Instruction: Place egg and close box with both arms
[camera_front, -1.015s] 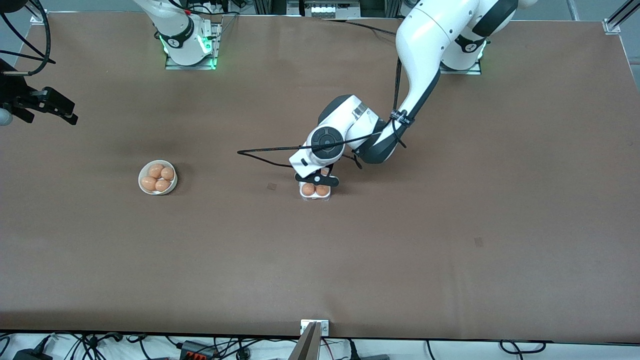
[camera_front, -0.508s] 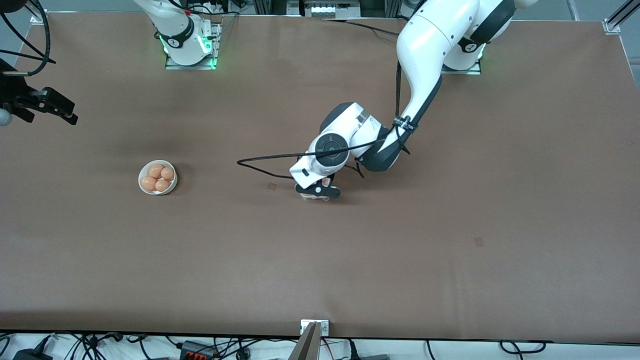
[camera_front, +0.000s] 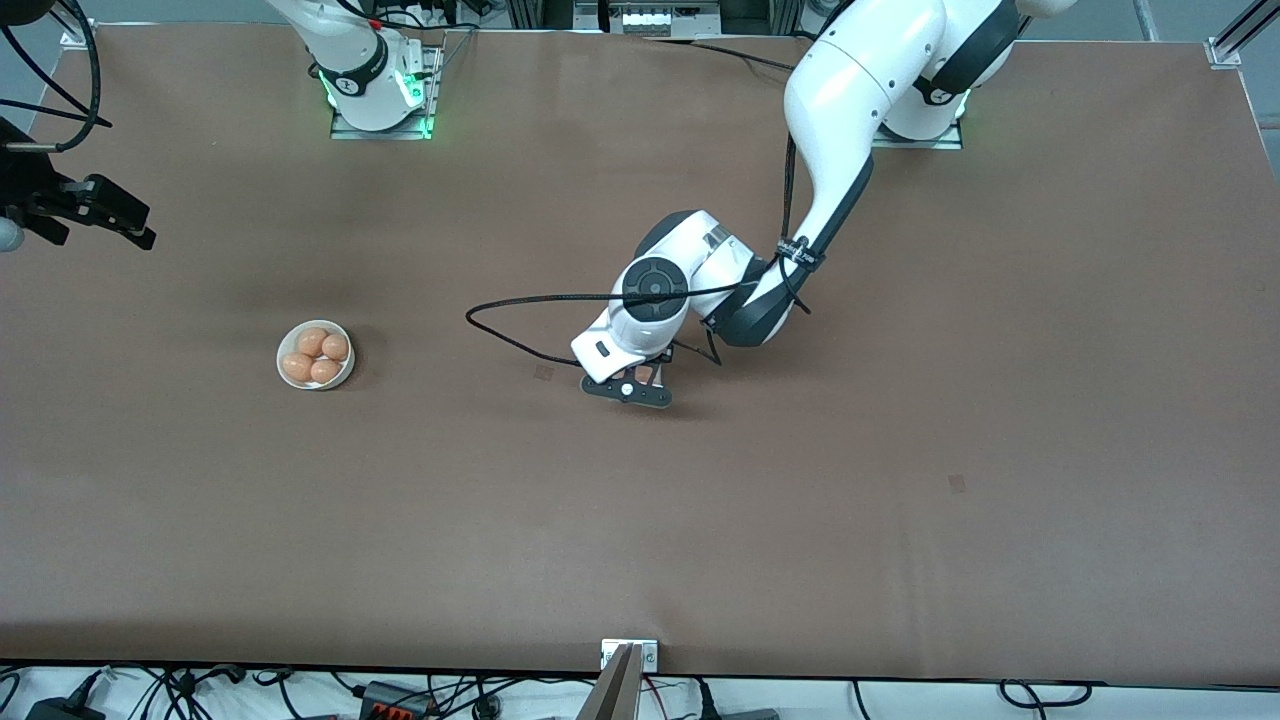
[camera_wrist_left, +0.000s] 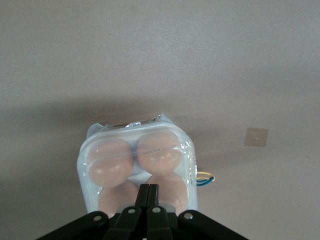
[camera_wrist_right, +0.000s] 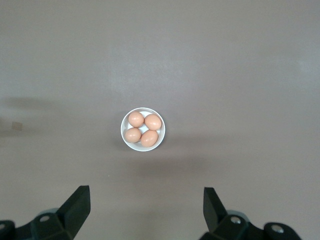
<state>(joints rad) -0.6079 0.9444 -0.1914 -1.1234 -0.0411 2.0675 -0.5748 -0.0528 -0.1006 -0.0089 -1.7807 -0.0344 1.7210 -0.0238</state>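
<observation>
Box: white four-cell tray under a clear lid, lid down over the eggs. Contents: four tan eggs, one per cell; two lie in full view in the left wrist view, e.g. egg, the other two partly hidden by the gripper. In the front view the box sits at centre frame, almost wholly covered by the left arm's wrist.

Left gripper: directly over the box, fingers pressed together, tips at the lid's edge above the two partly hidden eggs. Whether they touch the lid cannot be told.

Bowl: round, white, left of centre in the front view, toward the right arm's end of the table, well apart from the box. Contents: four tan eggs packed close together.

Right gripper: upper left edge of the front view, up in the air, waiting; fingers spread wide, holding nothing. Its wrist view shows the bowl at mid-frame.
</observation>
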